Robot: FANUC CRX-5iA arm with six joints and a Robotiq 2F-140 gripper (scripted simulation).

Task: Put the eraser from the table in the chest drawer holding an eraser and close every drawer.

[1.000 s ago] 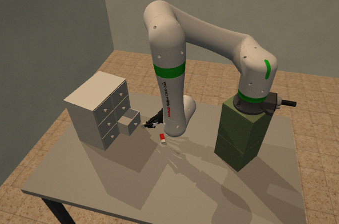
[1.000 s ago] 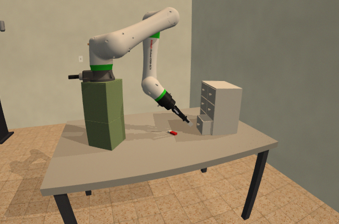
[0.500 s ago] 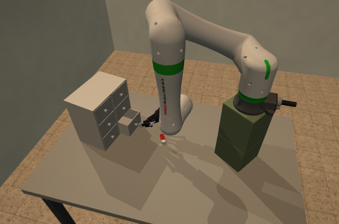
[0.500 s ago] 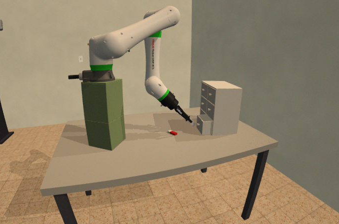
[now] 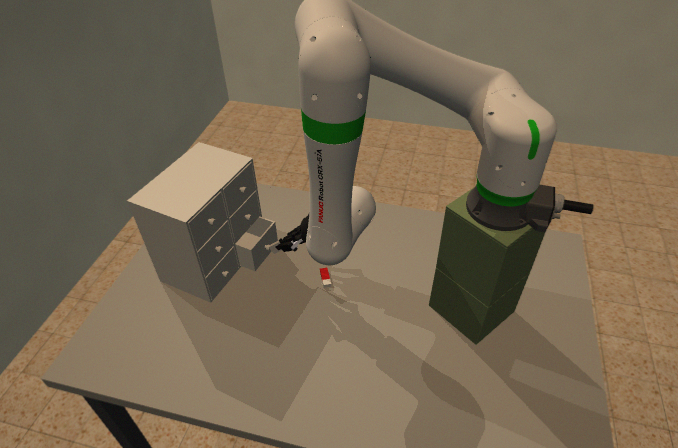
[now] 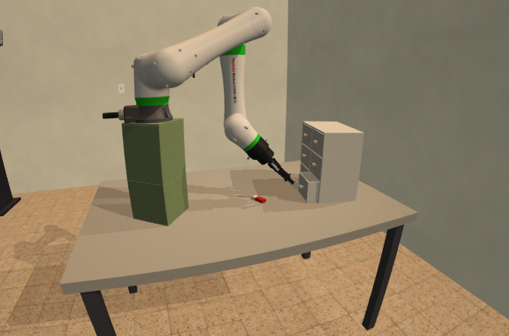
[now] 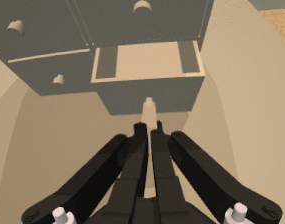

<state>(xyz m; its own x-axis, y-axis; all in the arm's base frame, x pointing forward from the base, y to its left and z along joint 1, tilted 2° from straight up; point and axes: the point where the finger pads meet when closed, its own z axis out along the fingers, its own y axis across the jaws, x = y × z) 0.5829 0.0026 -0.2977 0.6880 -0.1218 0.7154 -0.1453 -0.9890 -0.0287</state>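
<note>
From here I see the end effector (image 5: 274, 248) (image 6: 296, 185) (image 7: 149, 116) narrow, its fingers together with nothing between them, right at the knob (image 7: 149, 101) of the open drawer (image 5: 251, 253) (image 6: 311, 190) (image 7: 152, 95), low in the chest (image 5: 175, 248) (image 6: 339, 166) (image 7: 28, 50). The part of the tray I can see into shows no eraser. The step looks like a push to shut it. I'd push slowly and straight inward, near the middle of the front, so the tray doesn't skew and the chest doesn't slide. The red and white eraser (image 5: 325, 275) (image 6: 259, 199) lies on the surface (image 5: 139, 343) (image 6: 223, 237), between chest and green pedestal (image 5: 472, 274) (image 6: 148, 174). Tiled floor (image 5: 646, 264) (image 6: 239, 309) and plain walls lie beyond.
</note>
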